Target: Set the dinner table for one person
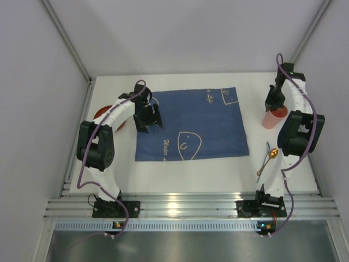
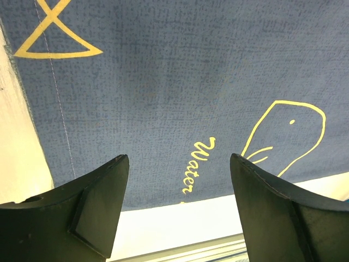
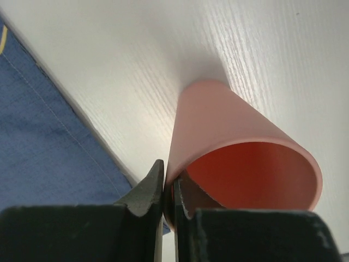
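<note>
My right tool (image 3: 169, 191) pinches the pink cup (image 3: 234, 136) by its rim.
The cup stands on the white table (image 3: 163, 54) beside the blue mat (image 2: 163, 82), its inside bare; my left tool (image 2: 179, 164) hangs spread above the mat.

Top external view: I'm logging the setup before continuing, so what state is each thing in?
Blue mat: spread flat on the dinner table.
Pink cup: upright, wall pinched at the rim.
Spoon: lying flat right of the mat, untouched.
Left end effector: open, above the mat, empty.
Right end effector: shut on the cup's wall, one finger inside.
</note>
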You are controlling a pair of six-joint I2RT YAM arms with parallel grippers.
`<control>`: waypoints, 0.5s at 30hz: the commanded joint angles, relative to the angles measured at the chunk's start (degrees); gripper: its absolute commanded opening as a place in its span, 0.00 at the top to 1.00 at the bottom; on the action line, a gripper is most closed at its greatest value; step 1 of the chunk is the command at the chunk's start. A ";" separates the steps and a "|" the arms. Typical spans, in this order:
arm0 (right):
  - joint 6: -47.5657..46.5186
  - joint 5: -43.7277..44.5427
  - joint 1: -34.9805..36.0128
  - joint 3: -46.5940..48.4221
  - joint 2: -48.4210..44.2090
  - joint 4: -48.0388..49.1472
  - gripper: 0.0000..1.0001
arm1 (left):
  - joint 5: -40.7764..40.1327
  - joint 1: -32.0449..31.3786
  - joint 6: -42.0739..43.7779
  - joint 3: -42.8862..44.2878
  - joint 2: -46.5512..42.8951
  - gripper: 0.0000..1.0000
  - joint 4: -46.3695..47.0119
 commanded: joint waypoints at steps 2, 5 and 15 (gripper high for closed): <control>-0.80 6.87 3.44 7.70 1.85 -5.55 1.00 | 0.39 0.26 1.05 -0.32 -2.79 0.20 1.29; -0.80 10.12 8.34 16.75 1.94 -8.80 1.00 | 0.66 0.17 1.14 0.03 -2.70 0.20 1.29; 2.11 2.14 22.17 27.23 8.43 -6.89 1.00 | -0.40 0.34 1.67 3.37 -2.61 0.17 -0.73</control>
